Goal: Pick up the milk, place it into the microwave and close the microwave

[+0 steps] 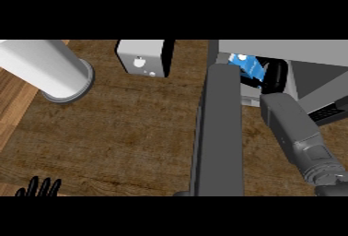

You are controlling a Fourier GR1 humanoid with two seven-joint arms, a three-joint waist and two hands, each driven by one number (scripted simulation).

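Now my right hand, curled round the milk, sits inside the microwave, whose open door stands at nine o'clock of it, while my left hand rests spread.

Table was brown woodgrain. Milk showed blue with white marks. Microwave was grey, its open door dark grey. Both hands, left and right, were black. Cylinder was white.

Milk inside microwave at right, toaster left of it, cylinder far left.
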